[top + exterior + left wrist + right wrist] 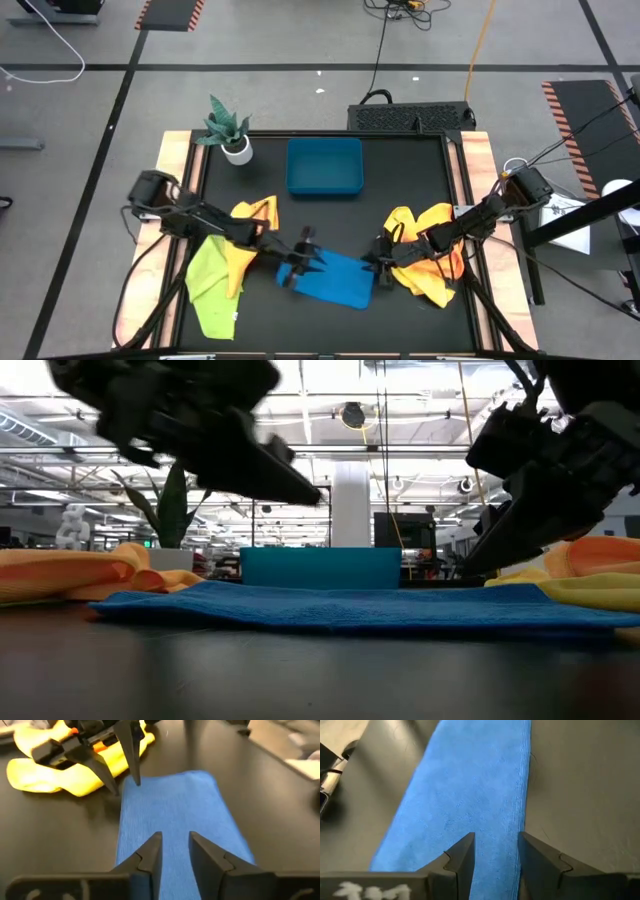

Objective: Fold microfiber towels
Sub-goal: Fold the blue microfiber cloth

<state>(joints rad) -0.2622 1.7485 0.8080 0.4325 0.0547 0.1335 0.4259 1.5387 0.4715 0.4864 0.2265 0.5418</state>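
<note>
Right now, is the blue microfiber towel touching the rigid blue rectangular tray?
Apart. The high view shows bare dark table between the blue microfiber towel, lying flat near the front, and the rigid blue rectangular tray farther back.

Two dark jointed arms trail black cables; each tool (175, 850) carries tapered black fingers (460, 855).

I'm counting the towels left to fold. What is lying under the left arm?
Under the left arm lie a lime green towel and a yellow-orange towel, overlapping. The arm covers part of both, so anything else beneath cannot be seen.
</note>
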